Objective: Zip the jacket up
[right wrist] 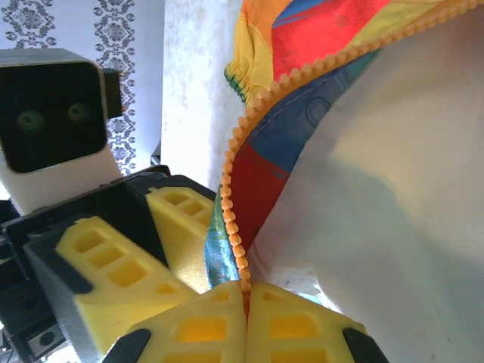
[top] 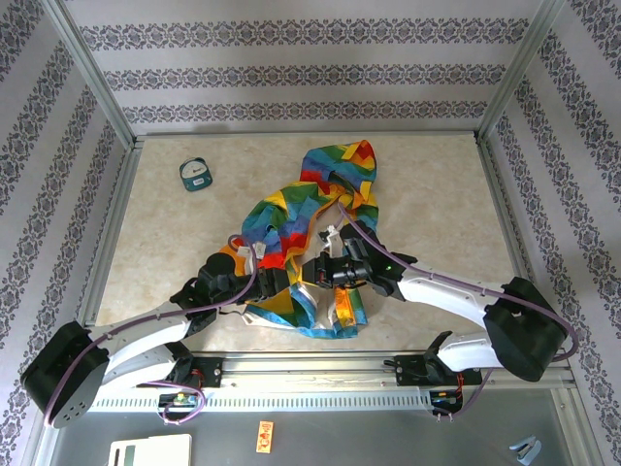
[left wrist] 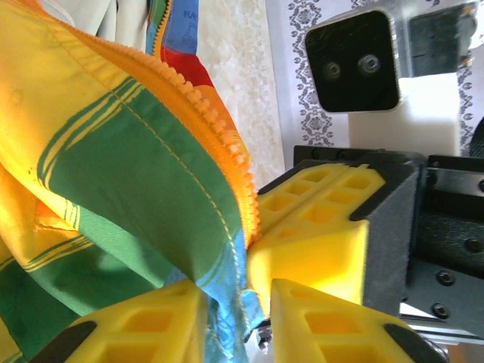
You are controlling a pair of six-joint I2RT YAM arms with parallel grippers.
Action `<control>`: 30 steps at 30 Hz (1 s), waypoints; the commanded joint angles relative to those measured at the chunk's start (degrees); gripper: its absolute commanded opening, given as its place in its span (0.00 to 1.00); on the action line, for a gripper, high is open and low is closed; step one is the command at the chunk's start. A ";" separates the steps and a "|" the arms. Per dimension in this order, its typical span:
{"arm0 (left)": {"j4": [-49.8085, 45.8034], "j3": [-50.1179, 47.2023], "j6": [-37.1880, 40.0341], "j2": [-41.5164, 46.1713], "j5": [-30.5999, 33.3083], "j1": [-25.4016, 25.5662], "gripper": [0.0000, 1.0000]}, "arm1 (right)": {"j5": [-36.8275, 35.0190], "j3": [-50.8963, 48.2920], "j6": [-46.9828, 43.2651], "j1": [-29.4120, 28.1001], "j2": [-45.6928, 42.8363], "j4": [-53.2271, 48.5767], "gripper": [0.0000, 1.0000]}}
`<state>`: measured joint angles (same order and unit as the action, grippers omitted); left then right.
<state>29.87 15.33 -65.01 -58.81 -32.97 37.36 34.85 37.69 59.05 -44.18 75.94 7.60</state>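
Orange zipper teeth (left wrist: 219,128): two open rows, one in each wrist view, not meshed with each other. I can make out no slider, so I judge the zip not yet started.
Jacket (top: 320,209): rainbow patchwork, crumpled on the bench (top: 437,194). It lies right of the teal gadget (top: 197,175), its far end about level with the gadget and the rest trailing nearer the arm bases.
Left pincer (top: 254,279): nearer me than the gadget and a little right of it, at the jacket's near end. Its yellow fingers (left wrist: 151,325) are parted around a blue fold just under the teeth.
Right pincer (top: 330,272): further right of the gadget, facing the left one almost tip to tip. Its fingers (right wrist: 302,325) are pressed together on the lowest stretch of the other tooth row, with whitish lining beside them.
Why placed so: each arm is at one half of the opening by its bottom end. I read that as bringing the two ends together so that they can be mated before anything is pulled.
Next call: fine alignment of the two ends, as I judge it; the soft cloth may sag or twist between the pincers.
Risk: a tooth row slipping out from between the yellow fingers.
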 commanded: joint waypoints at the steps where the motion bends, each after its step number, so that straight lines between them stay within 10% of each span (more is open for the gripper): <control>1: -0.16 -0.13 -0.10 2.24 -0.08 -0.63 0.31 | -2.26 -1.12 1.40 -0.82 -1.32 1.28 0.00; 17: -14.48 4.79 0.95 10.44 1.31 0.16 0.27 | -5.22 0.59 4.73 -0.90 -3.69 0.91 0.00; 30: -2.69 2.86 -2.97 4.40 1.42 2.10 0.28 | -5.93 1.68 7.00 -2.00 -3.18 2.72 0.00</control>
<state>21.28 19.05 -66.57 -54.33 -31.31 38.94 29.80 37.87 64.84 -45.54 73.21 8.21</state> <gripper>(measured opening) 0.274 0.051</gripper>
